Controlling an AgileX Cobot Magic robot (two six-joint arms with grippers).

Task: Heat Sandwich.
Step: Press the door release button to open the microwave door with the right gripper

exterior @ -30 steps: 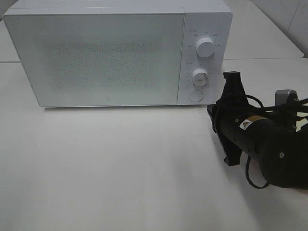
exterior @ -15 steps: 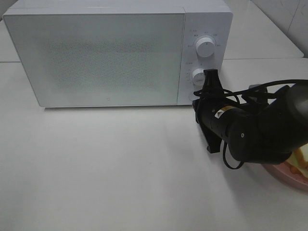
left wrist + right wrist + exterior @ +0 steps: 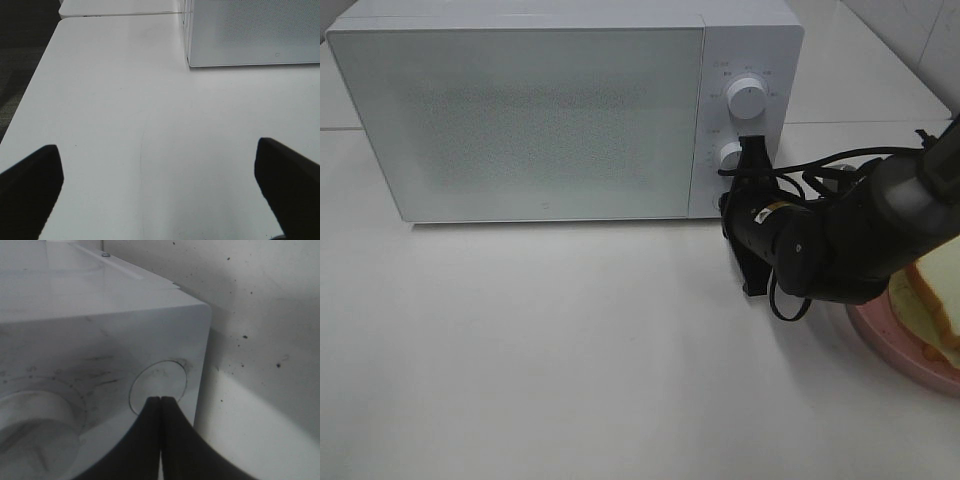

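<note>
Frankly, microwave lettering blurs — closed right hand sits at its button.

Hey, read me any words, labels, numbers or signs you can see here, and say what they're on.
Nothing reads clearly.
Markings around the microwave knobs: too small to read.
Small mark low on its door: too small to read.
Yellow sticker on the right arm: blurred, unreadable.
</note>
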